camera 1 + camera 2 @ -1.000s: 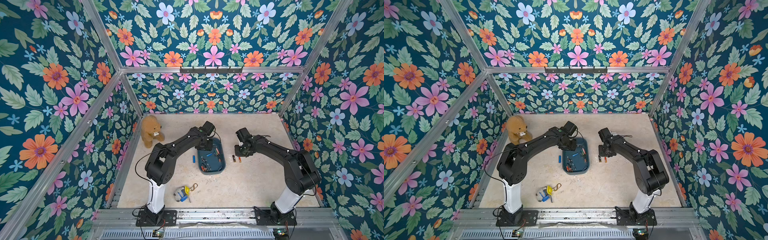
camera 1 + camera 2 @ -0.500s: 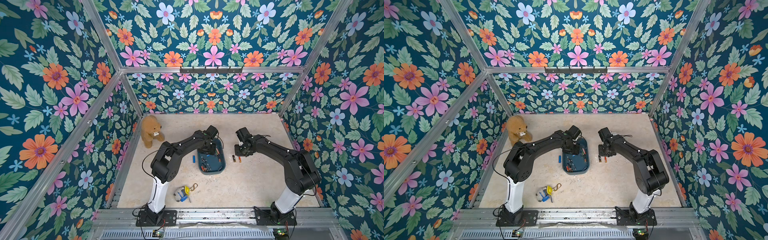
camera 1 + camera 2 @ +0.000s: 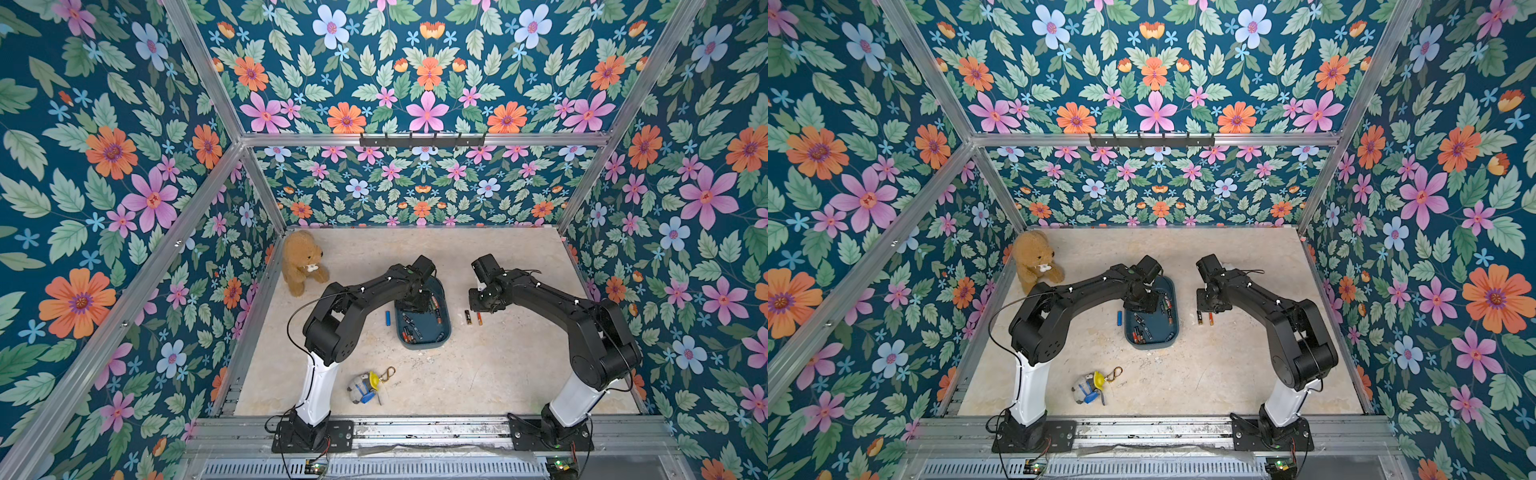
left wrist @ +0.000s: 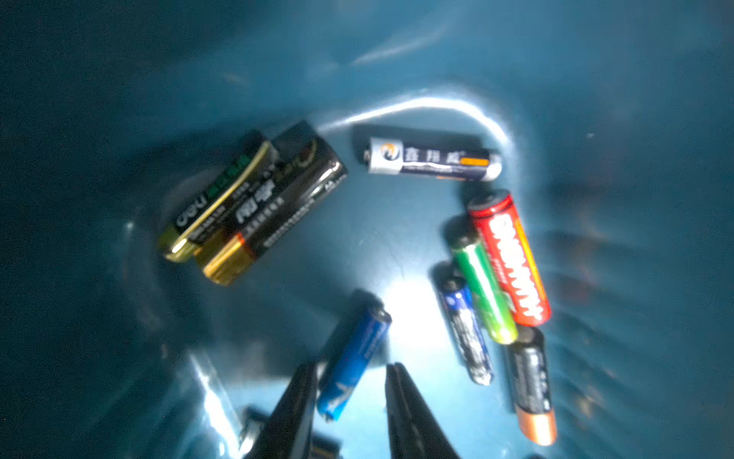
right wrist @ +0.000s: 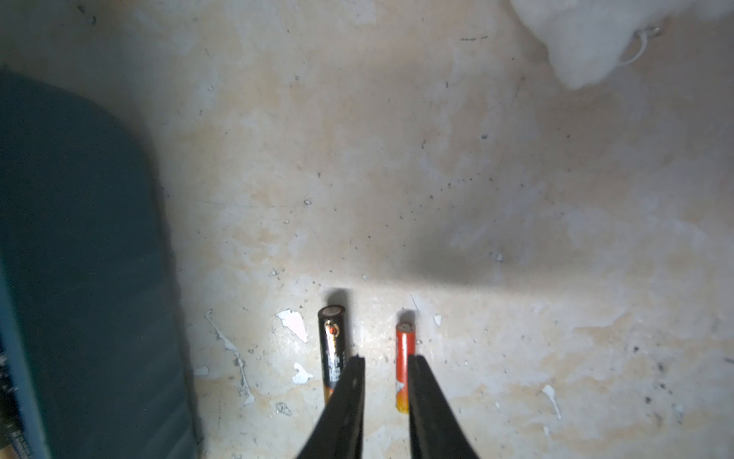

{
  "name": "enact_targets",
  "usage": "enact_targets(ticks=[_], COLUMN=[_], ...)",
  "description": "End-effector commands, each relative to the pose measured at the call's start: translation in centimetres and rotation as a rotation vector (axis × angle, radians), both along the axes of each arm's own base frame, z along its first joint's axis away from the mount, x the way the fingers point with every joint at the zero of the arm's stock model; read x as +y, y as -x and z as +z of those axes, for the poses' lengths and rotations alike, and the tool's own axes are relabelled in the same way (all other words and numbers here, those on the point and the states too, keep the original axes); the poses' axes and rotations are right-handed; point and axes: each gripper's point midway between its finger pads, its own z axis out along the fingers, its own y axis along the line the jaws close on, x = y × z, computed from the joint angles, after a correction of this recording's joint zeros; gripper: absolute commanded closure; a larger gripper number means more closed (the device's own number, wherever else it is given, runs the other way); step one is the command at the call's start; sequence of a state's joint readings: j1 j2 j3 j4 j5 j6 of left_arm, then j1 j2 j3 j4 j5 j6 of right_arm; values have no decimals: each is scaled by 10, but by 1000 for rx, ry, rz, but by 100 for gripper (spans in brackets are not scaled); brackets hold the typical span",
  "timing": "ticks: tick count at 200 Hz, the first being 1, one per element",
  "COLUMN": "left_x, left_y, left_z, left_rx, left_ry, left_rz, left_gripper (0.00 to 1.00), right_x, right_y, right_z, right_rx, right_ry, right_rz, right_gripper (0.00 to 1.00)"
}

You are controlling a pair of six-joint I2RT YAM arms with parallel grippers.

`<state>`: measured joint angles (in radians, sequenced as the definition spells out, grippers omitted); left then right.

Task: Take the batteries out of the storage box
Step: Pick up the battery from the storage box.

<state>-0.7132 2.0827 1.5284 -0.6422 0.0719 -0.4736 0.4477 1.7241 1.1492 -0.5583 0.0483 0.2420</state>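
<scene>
Storage box [image 3: 432,334]: dark teal tray with low walls, sitting about mid-table. Batteries [image 3: 409,332] are lying loose on its floor, most of them still waiting to come out.

Left jaws: reaching down inside the box, standing partly open and straddling one end of a blue battery [image 4: 353,357]. The battery appears to be touching one jaw while a gap is showing at the other, so nothing is being held yet.

Right jaws: hanging low over the table, standing only slightly apart and gripping nothing. A black battery [image 5: 333,349] and an orange battery [image 5: 404,357] are lying parallel and apart, one to either side of them, between the box and the table's right edge.

Other stock out of the box: a second blue battery [image 3: 387,318] is lying just beside the box, toward the table's left edge.

Handling note, as a judgement: the blue battery is looking like the pick in hand. Being round and slick, it is likely to be rolling or squirting free if pinched near its tip. The squeeze is better landing near its middle, square across its length, without nudging the dark blue battery [image 4: 464,330] lying close by. Lifting straight up past the low wall before swinging outward is looking safest.
</scene>
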Motion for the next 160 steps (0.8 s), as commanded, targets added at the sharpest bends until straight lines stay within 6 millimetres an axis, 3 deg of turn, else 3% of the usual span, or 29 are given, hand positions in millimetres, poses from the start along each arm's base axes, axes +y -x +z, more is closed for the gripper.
enact_targets(ticks=[1,71,160], left_x=[0,0,-8], left_y=[-4,-4,-8], left_z=[-1,0,21], left_rx=[-15,-12,-39], left_ry=[-4,-1,55], left_rz=[16,20,23], left_gripper=[67,80,85], right_x=[0,1,2], right_y=[0,0,-1], right_z=[1,1,3], right_rx=[3,4,1], right_ry=[-1,-5,-8], right_rz=[-4,-2,0], right_gripper=[75,75,75])
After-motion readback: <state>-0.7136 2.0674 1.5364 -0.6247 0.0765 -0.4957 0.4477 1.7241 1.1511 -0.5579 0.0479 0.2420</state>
